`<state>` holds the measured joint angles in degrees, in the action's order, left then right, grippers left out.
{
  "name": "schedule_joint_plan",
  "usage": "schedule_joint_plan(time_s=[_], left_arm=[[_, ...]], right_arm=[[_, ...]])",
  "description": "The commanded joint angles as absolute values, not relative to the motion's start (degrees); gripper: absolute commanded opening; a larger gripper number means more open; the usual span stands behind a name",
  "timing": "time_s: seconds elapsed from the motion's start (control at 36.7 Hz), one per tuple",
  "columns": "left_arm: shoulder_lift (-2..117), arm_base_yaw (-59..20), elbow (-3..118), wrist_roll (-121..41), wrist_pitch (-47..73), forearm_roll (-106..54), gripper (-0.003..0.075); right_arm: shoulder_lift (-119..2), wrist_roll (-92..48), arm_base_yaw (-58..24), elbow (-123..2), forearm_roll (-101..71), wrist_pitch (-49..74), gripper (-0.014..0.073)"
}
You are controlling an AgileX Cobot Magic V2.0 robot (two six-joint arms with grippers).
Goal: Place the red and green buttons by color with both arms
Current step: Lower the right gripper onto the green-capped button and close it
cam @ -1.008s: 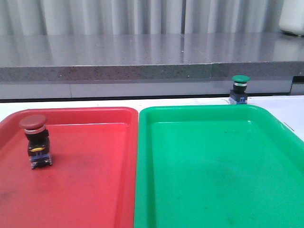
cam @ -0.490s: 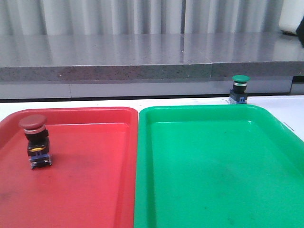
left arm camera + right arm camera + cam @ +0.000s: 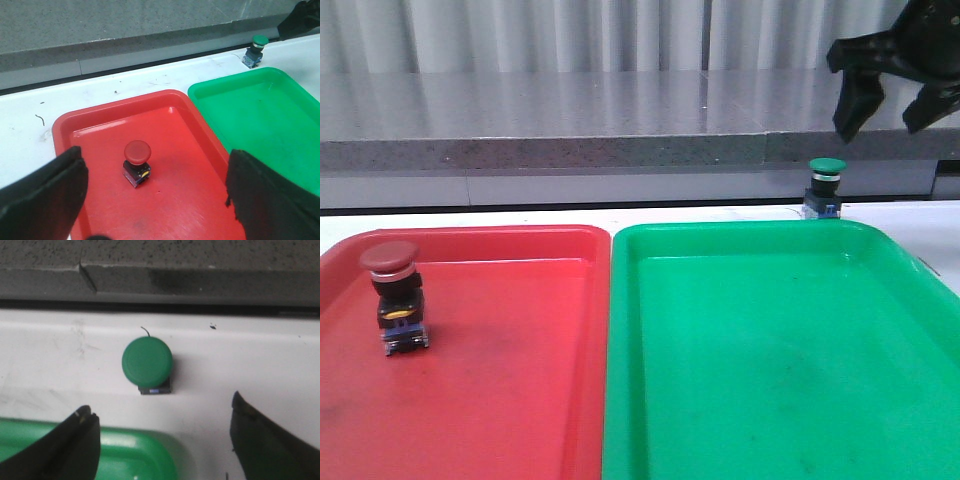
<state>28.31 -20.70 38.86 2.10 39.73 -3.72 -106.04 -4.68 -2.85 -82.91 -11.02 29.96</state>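
Observation:
The red button (image 3: 392, 295) stands upright in the left part of the red tray (image 3: 520, 400). In the left wrist view it (image 3: 137, 161) shows between the wide-apart fingers of my left gripper (image 3: 157, 170), which hangs open above the tray and holds nothing. The green button (image 3: 826, 185) stands on the white table just behind the green tray's (image 3: 770, 380) far right corner. My right gripper (image 3: 885, 112) hovers open above and slightly right of it. From the right wrist, the green button (image 3: 147, 362) lies just beyond the open right gripper (image 3: 161, 412).
A grey stone ledge (image 3: 570, 150) runs along the back of the table, close behind the green button. The two trays sit side by side, their rims touching. The green tray's far rim (image 3: 135, 440) lies under the right gripper.
My right gripper has come into the front view from the upper right and now hangs over the green button. Both buttons and both trays stay where they were.

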Motion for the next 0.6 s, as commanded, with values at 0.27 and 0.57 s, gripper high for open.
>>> schedule_joint_plan(time_s=[0.27, 0.57], left_arm=[[28.6, -21.2, 40.3, 2.6, 35.9, -4.5, 0.0553], [28.6, -21.2, 40.3, 2.6, 35.9, -4.5, 0.0553]], right_arm=[[-118.4, -5.2, -3.5, -97.8, -12.9, 25.0, 0.0562], [-120.4, -5.2, -3.7, -98.2, -14.4, 24.7, 0.0327]])
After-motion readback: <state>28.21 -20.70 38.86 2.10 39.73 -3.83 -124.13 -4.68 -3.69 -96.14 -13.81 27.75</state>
